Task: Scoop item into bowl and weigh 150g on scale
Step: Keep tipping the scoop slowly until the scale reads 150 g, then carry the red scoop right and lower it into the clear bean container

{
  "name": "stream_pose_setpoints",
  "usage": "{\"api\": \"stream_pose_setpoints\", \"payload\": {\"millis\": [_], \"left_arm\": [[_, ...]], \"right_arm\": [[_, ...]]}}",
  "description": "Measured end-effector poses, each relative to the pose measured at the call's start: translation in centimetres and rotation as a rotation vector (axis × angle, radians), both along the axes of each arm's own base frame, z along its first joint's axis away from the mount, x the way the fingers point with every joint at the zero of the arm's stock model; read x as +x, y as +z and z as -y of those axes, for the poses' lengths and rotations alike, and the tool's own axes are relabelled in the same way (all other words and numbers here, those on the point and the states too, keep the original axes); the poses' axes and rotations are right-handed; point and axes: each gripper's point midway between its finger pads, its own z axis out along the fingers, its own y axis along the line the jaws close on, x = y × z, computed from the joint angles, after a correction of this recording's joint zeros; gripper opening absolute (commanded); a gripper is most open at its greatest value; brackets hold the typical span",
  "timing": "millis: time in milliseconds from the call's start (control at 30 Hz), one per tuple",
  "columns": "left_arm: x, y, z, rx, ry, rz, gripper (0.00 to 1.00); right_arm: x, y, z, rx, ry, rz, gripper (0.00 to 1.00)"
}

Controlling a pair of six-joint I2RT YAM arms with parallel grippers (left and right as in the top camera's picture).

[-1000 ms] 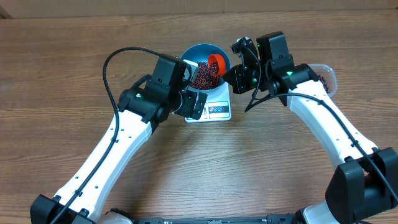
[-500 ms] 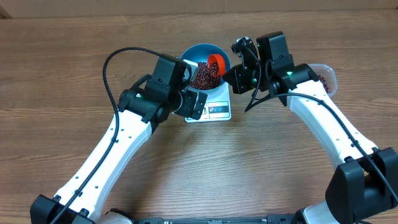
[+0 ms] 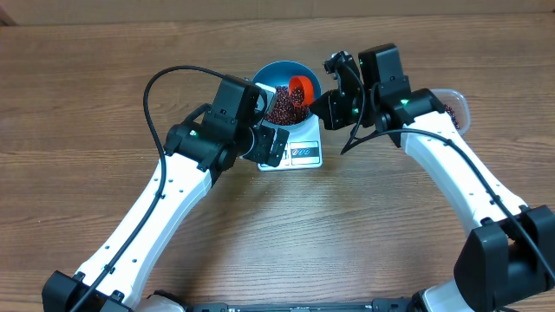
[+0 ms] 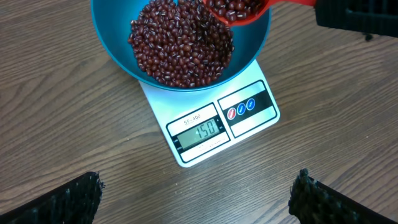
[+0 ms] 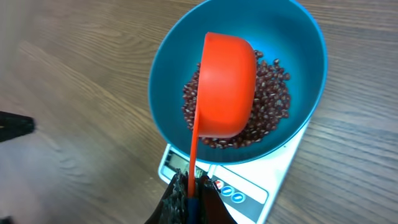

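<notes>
The blue bowl stands on the white scale, whose display reads 150. A heap of dark red-brown beans fills the bowl's bottom. My right gripper is shut on the handle of an orange scoop, held tilted over the bowl with beans still in it. My left gripper stands open above the bare table just in front of the scale, nothing between its fingers.
A clear plastic tub with more beans stands at the right, partly hidden behind my right arm. Both arms crowd round the scale near the table's far middle. Wood table on all sides.
</notes>
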Motion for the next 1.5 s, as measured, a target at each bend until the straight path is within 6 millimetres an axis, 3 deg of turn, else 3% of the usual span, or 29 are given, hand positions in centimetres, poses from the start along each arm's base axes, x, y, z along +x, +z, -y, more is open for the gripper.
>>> {"api": "stream_pose_setpoints", "payload": {"millis": [133,333,533,767,900,1133,1300,1500], "left_arm": [[0.0,0.0,0.0,0.000,0.000,0.000,1.00],[0.0,0.0,0.0,0.000,0.000,0.000,1.00],[0.0,0.0,0.0,0.000,0.000,0.000,1.00],[0.0,0.0,0.0,0.000,0.000,0.000,1.00],[0.0,0.0,0.0,0.000,0.000,0.000,1.00],[0.0,0.0,0.0,0.000,0.000,0.000,1.00],[0.0,0.0,0.0,0.000,0.000,0.000,0.99],[0.0,0.0,0.0,0.000,0.000,0.000,1.00]], "right_arm": [[0.3,0.8,1.2,0.091,-0.007,-0.033,0.03],[1.4,2.6,5.4,0.253,-0.042,-0.061,0.03],[1.5,3.3,11.0,0.364,-0.142,-0.125,0.04],[0.8,1.8,19.1,0.368,-0.377,-0.224,0.04],[0.0,0.6,23.0,0.289,-0.515,-0.251,0.04],[-1.3,0.0,26.5,0.040,-0.670,-0.234,0.04],[-2.2,-1.5,28.2,-0.187,-0.747,-0.254,0.04],[-2.3,-2.1,28.2,-0.407,-0.764,-0.227,0.04]]}}
